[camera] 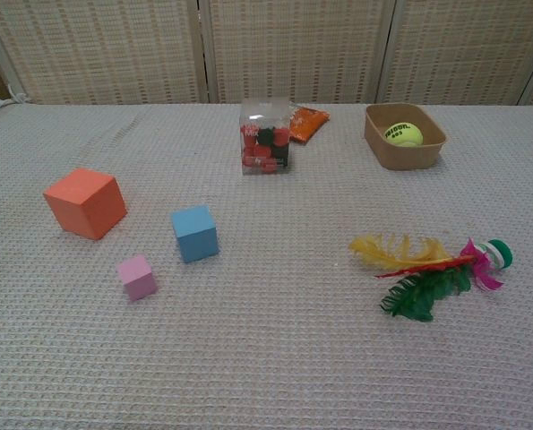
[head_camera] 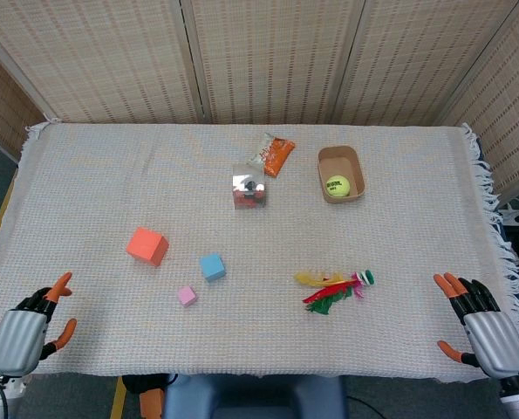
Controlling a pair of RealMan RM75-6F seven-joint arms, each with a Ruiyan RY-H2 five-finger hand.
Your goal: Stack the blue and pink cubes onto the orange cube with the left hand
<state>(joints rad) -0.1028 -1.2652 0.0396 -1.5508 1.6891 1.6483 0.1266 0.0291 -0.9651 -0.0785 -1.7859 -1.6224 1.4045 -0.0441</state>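
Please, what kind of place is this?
Probably an indoor robot test setup, not a home: a table under a woven cloth, woven screens behind it, and practice props such as the orange cube and a tennis ball in a tray.

Tennis ball (camera: pixel 403 134) in tray (camera: pixel 380 145); clear box (camera: pixel 265 136) (red, dark contents); feathers (camera: pixel 427 269).

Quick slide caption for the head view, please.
Both hands, left and right, open at table edge; orange cube, blue cube, pink cube unstacked.

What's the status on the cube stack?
Left hand and right hand open, at table edge. Orange cube, blue cube, pink cube apart, unstacked. Nothing between them.
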